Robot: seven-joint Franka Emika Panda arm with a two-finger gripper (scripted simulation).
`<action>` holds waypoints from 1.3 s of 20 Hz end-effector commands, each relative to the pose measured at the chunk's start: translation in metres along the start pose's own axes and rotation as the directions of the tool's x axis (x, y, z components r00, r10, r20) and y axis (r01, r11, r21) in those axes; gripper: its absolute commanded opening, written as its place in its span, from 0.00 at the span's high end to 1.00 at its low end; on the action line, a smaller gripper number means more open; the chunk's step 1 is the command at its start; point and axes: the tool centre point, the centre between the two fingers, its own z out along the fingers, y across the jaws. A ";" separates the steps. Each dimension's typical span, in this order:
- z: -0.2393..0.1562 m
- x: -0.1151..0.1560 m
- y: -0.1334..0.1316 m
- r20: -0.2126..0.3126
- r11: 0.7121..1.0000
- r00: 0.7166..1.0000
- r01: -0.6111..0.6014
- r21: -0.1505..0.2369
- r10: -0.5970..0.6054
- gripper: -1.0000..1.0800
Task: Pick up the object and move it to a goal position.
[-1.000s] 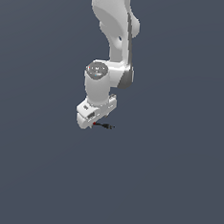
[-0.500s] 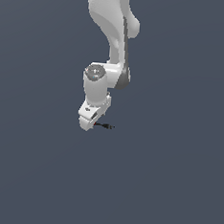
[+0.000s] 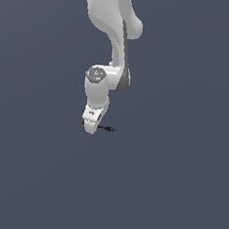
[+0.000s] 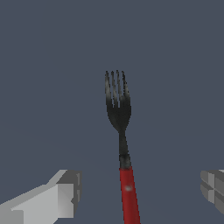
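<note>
The object is a small fork with a red handle and a black tined head, lying flat on the dark grey floor. In the wrist view my gripper is open, one grey finger on each side of the red handle, with a gap between each finger and the handle. In the exterior view the gripper sits low over the fork. Only the black end sticks out toward that view's right, and a sliver of red shows on the left.
A plain dark grey floor fills both views. The white arm comes down from the top of the exterior view.
The hand has shifted slightly toward the exterior view's left and turned at the wrist, staying low over the fork. The fork has not moved.
</note>
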 end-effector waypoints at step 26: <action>0.050 -0.004 -0.007 -0.004 0.994 0.994 0.110 -0.002 -0.110 0.04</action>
